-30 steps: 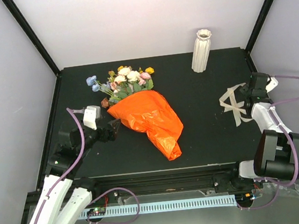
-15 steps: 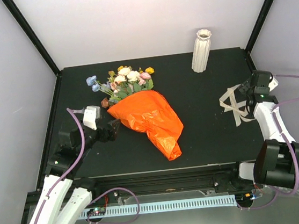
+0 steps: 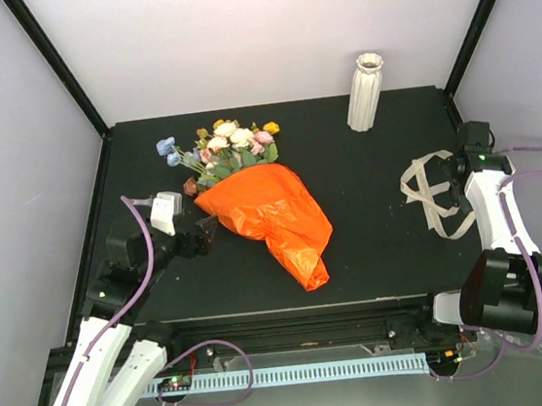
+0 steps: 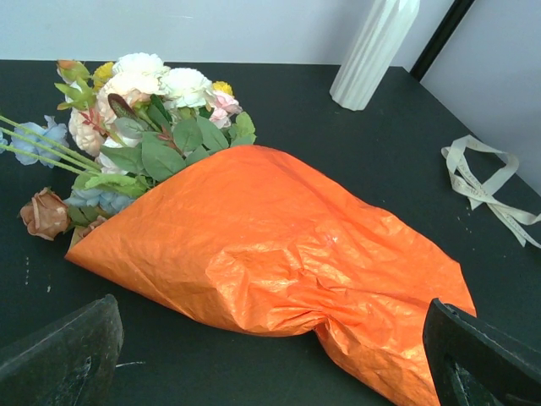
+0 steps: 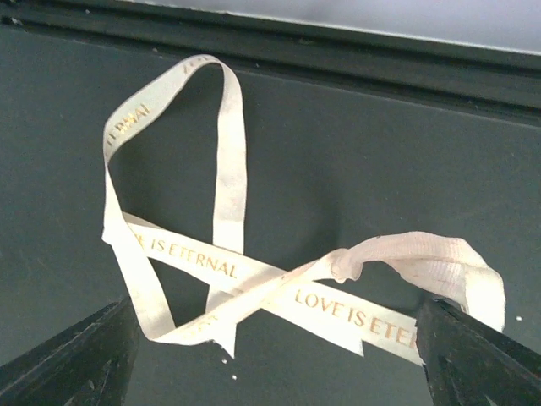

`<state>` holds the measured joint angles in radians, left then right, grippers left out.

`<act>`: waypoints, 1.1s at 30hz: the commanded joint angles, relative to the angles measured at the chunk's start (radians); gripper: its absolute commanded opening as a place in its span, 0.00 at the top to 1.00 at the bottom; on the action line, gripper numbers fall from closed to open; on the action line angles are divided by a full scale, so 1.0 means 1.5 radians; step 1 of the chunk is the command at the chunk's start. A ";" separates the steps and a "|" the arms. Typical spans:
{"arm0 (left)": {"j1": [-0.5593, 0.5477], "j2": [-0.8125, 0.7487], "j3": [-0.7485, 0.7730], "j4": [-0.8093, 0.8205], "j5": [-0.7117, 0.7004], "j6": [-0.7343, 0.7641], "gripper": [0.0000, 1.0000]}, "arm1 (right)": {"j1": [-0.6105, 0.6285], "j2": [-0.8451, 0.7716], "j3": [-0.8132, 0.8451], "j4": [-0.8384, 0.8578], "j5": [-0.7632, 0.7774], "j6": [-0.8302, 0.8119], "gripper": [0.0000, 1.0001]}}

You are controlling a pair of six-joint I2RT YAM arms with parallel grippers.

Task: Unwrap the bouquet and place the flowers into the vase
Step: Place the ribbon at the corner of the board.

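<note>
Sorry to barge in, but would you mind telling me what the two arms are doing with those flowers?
Neither is touching the bouquet right now. The cream ribbon is already off, lying loose on the table by the right arm's fingers, which are open. The flowers are still inside the orange paper, lying on its side, with the left arm's fingers open beside it, holding nothing. The white vase stands at the back, no flowers in it.

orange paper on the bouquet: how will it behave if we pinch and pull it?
Probably thin and floppy: the orange paper is crinkled all over and bunched at its narrow end. Likely light, so a pull may drag everything along instead of opening it. The ribbon lies apart from it, so the flowers might slide out.
</note>
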<state>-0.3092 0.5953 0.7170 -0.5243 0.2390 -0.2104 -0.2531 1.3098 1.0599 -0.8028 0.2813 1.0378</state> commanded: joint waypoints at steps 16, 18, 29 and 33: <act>-0.004 0.013 0.007 -0.005 -0.017 0.009 0.01 | 0.000 -0.052 -0.076 0.143 -0.310 0.004 0.12; -0.004 0.015 0.008 -0.008 -0.020 0.008 0.01 | 0.000 -0.058 -0.096 0.185 -0.370 0.014 0.12; -0.004 0.026 0.007 -0.012 -0.031 -0.006 0.01 | 0.011 -0.092 -0.191 0.390 -0.569 -0.118 0.14; -0.004 0.044 -0.003 0.005 0.026 -0.043 0.01 | 0.089 -0.089 -0.201 0.411 -0.611 -0.185 0.15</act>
<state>-0.3092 0.6376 0.7170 -0.5308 0.2134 -0.2234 -0.2214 1.1809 0.7712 -0.2832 -0.4980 0.8936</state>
